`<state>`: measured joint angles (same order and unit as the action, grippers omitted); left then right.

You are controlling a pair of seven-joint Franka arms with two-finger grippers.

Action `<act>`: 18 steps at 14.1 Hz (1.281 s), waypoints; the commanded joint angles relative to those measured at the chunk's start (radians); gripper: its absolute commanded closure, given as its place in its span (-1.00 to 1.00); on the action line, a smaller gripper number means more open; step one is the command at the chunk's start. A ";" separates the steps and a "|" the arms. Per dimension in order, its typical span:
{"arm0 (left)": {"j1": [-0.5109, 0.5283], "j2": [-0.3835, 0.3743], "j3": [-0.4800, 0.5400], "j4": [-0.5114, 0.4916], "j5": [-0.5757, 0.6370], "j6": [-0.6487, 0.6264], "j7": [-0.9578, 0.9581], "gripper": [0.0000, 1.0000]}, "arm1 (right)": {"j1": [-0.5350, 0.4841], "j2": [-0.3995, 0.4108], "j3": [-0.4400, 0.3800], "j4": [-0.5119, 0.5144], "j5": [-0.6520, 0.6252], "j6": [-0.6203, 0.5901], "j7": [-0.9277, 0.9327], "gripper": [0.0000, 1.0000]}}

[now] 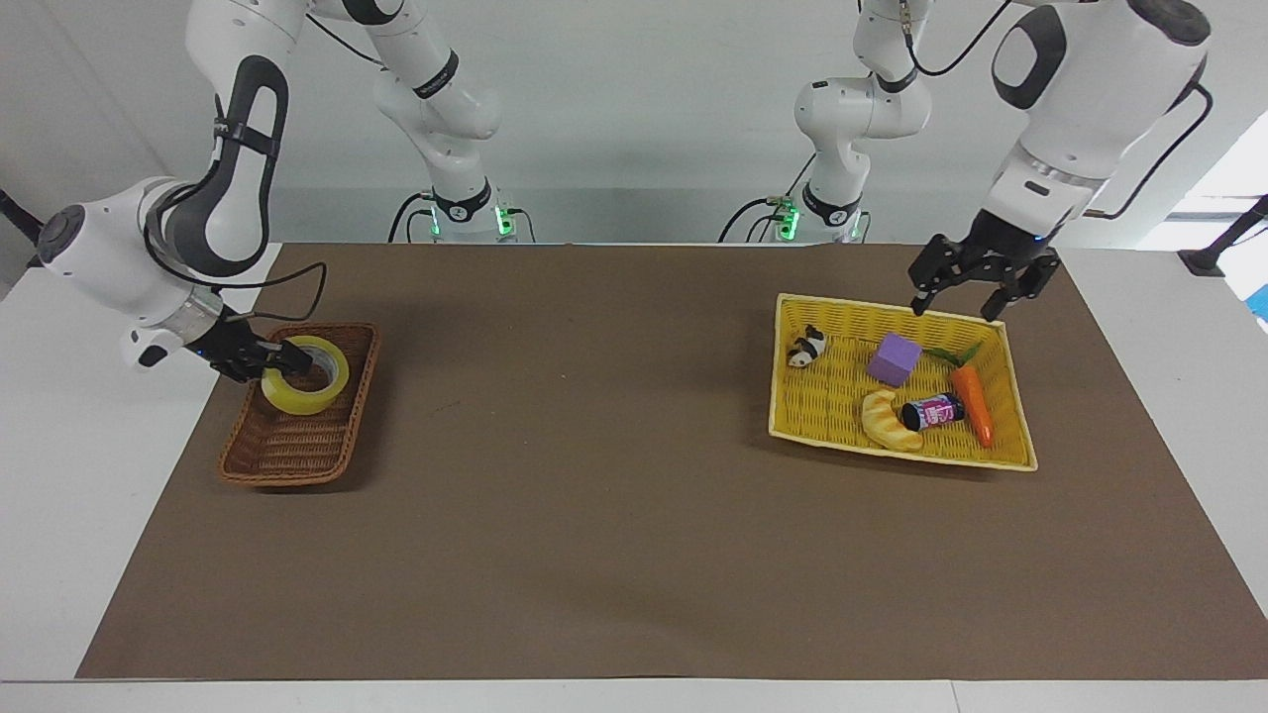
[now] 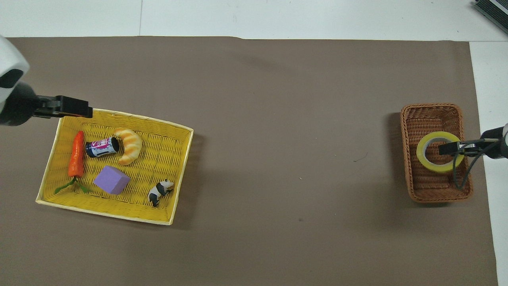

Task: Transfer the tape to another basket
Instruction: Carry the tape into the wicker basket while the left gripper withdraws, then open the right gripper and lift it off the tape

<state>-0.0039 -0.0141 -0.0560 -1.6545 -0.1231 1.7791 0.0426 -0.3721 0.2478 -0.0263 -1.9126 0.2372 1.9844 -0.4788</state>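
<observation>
The yellow tape (image 1: 307, 401) sits low inside the small dark-brown wicker basket (image 1: 297, 441), around the middle. My right gripper (image 1: 285, 360) is shut on the tape's wall, with one finger inside the core ring. In the overhead view the tape (image 2: 431, 168), the brown basket (image 2: 430, 106) and the right gripper (image 2: 447, 148) show the same hold. My left gripper (image 1: 956, 302) is open and empty, over the yellow basket's (image 1: 822, 396) rim farthest from the robots, at the left arm's end; it also shows in the overhead view (image 2: 79, 112).
The yellow basket (image 2: 158, 159) holds a carrot (image 2: 76, 155), a purple block (image 2: 112, 180), a croissant toy (image 2: 129, 145), a small can (image 2: 101, 147) and a panda figure (image 2: 159, 191). A brown mat (image 1: 594, 495) covers the table between the baskets.
</observation>
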 commanded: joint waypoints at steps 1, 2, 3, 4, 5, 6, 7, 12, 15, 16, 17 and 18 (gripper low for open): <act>0.068 -0.021 -0.008 0.002 0.034 -0.035 0.071 -1.00 | -0.011 0.010 0.011 0.001 0.004 0.014 -0.035 1.00; 0.091 -0.021 -0.005 0.008 0.057 -0.056 0.086 -1.00 | -0.013 0.011 0.011 -0.002 0.004 0.014 -0.037 1.00; 0.102 -0.020 -0.002 0.036 0.080 -0.082 0.097 -1.00 | -0.011 0.011 0.009 -0.006 0.014 0.016 -0.037 1.00; 0.104 -0.009 -0.001 0.065 0.089 -0.127 0.099 -1.00 | -0.013 0.011 0.011 -0.009 0.024 0.016 -0.037 0.89; 0.104 -0.001 -0.002 0.080 0.097 -0.147 0.095 -1.00 | -0.013 0.011 0.009 -0.011 0.024 0.017 -0.037 0.50; 0.104 -0.001 -0.002 0.081 0.099 -0.145 0.088 -1.00 | -0.011 0.013 0.009 -0.011 0.024 0.017 -0.037 -0.10; 0.102 -0.001 -0.004 0.081 0.100 -0.144 0.080 -1.00 | -0.011 0.013 0.009 -0.011 0.024 0.016 -0.032 -0.66; 0.076 -0.004 -0.010 0.076 0.144 -0.148 0.080 -1.00 | -0.005 0.021 0.009 0.010 0.022 0.010 -0.027 -1.00; 0.076 0.002 -0.015 0.097 0.192 -0.197 0.080 -1.00 | 0.041 0.014 0.009 0.075 -0.007 0.013 -0.023 -1.00; 0.078 0.000 -0.015 0.104 0.183 -0.199 0.079 -1.00 | 0.047 0.014 0.009 0.104 -0.037 0.014 -0.023 -1.00; 0.082 0.000 -0.015 0.105 0.172 -0.195 0.073 -1.00 | 0.061 0.011 0.011 0.128 -0.106 0.014 -0.023 -1.00; 0.078 -0.001 -0.015 0.104 0.169 -0.181 0.066 -1.00 | 0.088 0.008 0.014 0.154 -0.193 0.016 -0.021 -1.00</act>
<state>0.0838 -0.0272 -0.0729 -1.5845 0.0327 1.6156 0.1263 -0.3107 0.2623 -0.0206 -1.8008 0.1490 1.9910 -0.4833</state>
